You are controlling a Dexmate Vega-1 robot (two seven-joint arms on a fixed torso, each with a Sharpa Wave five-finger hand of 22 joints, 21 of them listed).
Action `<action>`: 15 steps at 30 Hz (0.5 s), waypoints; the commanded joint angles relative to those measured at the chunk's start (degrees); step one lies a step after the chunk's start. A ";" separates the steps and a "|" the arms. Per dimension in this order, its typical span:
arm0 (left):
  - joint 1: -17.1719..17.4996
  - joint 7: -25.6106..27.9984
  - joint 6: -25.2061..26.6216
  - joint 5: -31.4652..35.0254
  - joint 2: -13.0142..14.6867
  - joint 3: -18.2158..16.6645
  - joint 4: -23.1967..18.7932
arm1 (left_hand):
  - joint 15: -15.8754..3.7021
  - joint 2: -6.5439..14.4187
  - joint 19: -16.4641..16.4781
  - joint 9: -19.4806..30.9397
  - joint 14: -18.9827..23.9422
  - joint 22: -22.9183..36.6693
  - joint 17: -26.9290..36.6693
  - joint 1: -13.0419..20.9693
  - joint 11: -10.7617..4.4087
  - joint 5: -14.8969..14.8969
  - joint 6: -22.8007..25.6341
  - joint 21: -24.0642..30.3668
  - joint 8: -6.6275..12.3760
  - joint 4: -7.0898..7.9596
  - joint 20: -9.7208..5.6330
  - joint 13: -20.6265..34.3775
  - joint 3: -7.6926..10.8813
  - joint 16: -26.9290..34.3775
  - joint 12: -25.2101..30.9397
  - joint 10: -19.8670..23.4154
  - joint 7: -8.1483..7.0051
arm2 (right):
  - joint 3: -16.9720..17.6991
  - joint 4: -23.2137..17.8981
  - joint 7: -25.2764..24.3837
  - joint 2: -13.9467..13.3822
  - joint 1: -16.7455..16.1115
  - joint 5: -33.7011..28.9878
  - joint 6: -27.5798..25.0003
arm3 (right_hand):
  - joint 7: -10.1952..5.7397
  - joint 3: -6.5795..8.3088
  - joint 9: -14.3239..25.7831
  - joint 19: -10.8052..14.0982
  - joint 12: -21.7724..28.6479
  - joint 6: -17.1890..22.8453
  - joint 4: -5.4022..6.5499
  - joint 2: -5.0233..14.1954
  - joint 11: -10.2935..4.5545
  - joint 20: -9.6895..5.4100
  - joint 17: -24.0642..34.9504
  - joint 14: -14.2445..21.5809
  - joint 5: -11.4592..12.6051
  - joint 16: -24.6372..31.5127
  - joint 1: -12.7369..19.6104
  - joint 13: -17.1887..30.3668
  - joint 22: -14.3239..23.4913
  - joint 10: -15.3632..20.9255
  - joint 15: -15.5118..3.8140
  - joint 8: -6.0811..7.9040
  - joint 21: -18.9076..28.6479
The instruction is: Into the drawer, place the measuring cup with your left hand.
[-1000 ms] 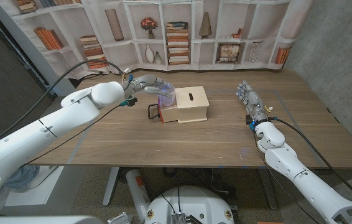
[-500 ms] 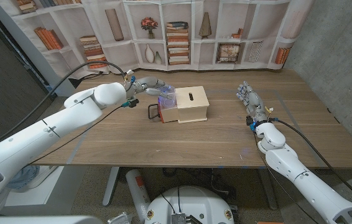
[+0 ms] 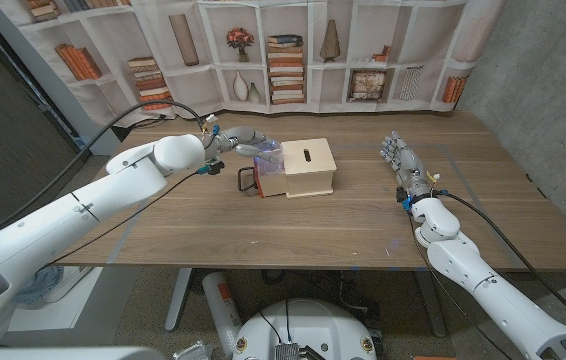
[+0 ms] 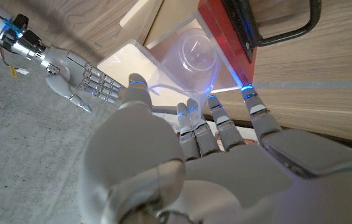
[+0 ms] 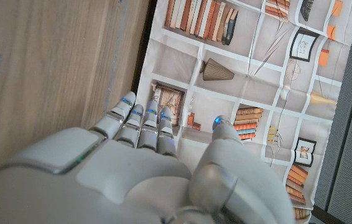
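Note:
The clear measuring cup (image 3: 268, 153) lies tilted inside the pulled-out drawer (image 3: 272, 180) of a small wooden box (image 3: 309, 165). In the left wrist view the cup (image 4: 191, 53) sits beside the drawer's red front (image 4: 229, 37) and black handle (image 4: 282, 25). My left hand (image 3: 239, 138) hovers just beside the cup. Its fingers (image 4: 216, 121) are stretched out and apart, with the cup's thin handle close to the fingertips. My right hand (image 3: 400, 158) is held above the table at the right with straight fingers, holding nothing, far from the box.
A backdrop printed with bookshelves (image 3: 288, 60) hangs along the table's far edge. A black cable (image 3: 133, 110) runs over the table's back left corner. Bare wooden tabletop (image 3: 293, 225) stretches in front of the box.
The cup has sunk from upright above the drawer to tilted inside it. My left hand's fingers have spread away from it. The right hand has not moved.

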 commanded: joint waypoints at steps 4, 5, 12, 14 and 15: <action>-1.07 -1.37 2.38 1.04 0.08 1.10 -1.12 | -0.32 -0.22 -1.31 0.02 -1.65 0.38 0.22 -1.10 0.17 0.35 -2.42 -0.51 -1.42 0.36 -0.06 0.09 -0.30 -0.41 -0.82 -1.99 0.66 | -0.06 0.35 0.50 -0.06 0.09 0.26 -0.10 | -0.23 0.11 0.21 0.38 -0.27 0.53 -0.22 0.56 -0.09 -0.05 0.10 0.45 0.07 0.15 -0.12 0.24 0.34 0.38 -0.06 -0.18 -0.02; -1.18 -1.47 2.62 1.10 0.04 1.19 -1.19 | -0.16 -0.25 -1.54 0.03 -1.76 0.38 0.24 -1.20 0.25 0.38 -2.69 -0.60 -1.59 0.41 -0.06 0.10 -0.35 -0.39 -0.95 -2.44 0.55 | -0.06 0.39 0.54 -0.06 0.10 0.28 -0.09 | -0.23 0.11 0.21 0.40 -0.28 0.53 -0.22 0.57 -0.15 -0.04 0.10 0.45 0.08 0.15 -0.12 0.24 0.34 0.36 -0.07 -0.18 -0.01; -1.74 -2.00 3.71 1.54 -0.05 1.72 -1.49 | 0.90 -0.49 -2.47 0.06 -3.13 0.41 0.30 -1.88 0.72 0.54 -4.61 -0.89 -2.70 0.72 -0.04 0.17 -0.71 -0.52 -1.37 -4.40 0.75 | -0.01 0.64 0.73 -0.01 0.12 0.45 0.03 | -0.24 0.11 0.21 0.39 -0.28 0.58 -0.25 0.58 -0.21 -0.04 0.09 0.51 0.08 0.17 -0.11 0.24 0.34 0.37 -0.12 -0.16 -0.02; -1.83 -2.04 3.83 1.66 -0.08 1.83 -1.51 | 1.20 -0.55 -2.72 0.08 -3.46 0.42 0.32 -2.08 1.11 0.59 -5.06 -0.95 -2.96 0.81 -0.04 0.21 -0.82 -0.52 -1.44 -4.95 0.92 | 0.01 0.66 0.73 -0.04 0.10 0.45 0.04 | -0.24 0.10 0.21 0.40 -0.28 0.60 -0.24 0.58 -0.20 -0.01 0.09 0.49 0.08 0.16 -0.12 0.24 0.34 0.37 -0.08 -0.16 -0.02; -1.84 -2.04 3.86 1.65 -0.10 1.84 -1.51 | 1.41 -0.61 -2.93 0.10 -3.93 0.43 0.33 -2.25 1.41 0.66 -5.63 -0.99 -3.28 0.88 -0.04 0.23 -0.91 -0.56 -1.56 -5.78 1.08 | 0.02 0.69 0.78 -0.04 0.09 0.51 0.03 | -0.24 0.10 0.21 0.40 -0.28 0.58 -0.24 0.58 -0.09 -0.02 0.10 0.50 0.08 0.16 -0.12 0.24 0.34 0.38 -0.08 -0.17 -0.01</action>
